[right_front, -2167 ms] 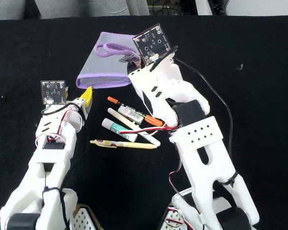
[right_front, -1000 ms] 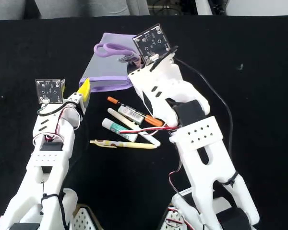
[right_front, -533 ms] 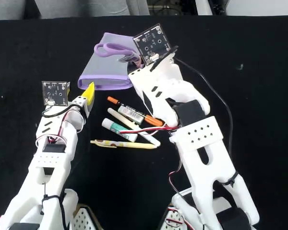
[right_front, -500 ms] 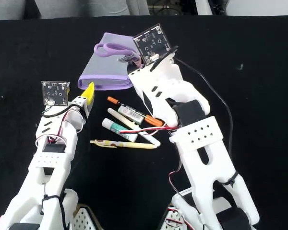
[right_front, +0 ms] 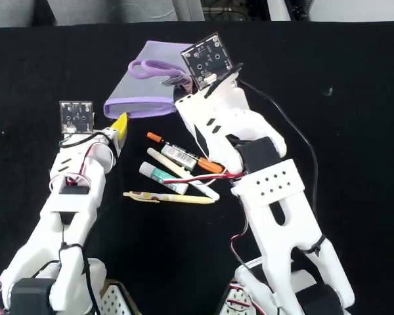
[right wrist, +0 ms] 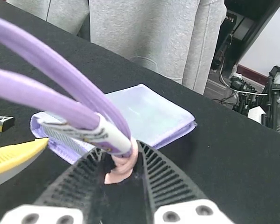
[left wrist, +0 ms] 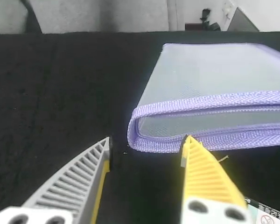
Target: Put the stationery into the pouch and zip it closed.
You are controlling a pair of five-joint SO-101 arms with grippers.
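White plastic left arm (right_front: 71, 197) and right arm (right_front: 276, 203) with black motors and red cables — ribbed left gripper (left wrist: 146, 140) yellow and grey, ribbed right gripper (right wrist: 121, 154) black.

High camera: fixed, off the arms, looking down over the counter (right_front: 354, 131). Wrist cameras: low, close, facing forward. All three share the purple pouch (right_front: 134, 95).

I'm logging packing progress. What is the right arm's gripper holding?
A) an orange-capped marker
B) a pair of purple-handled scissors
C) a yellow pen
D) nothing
B: the right gripper is shut on the purple-handled scissors, whose looped handles stick out from between its black fingers.
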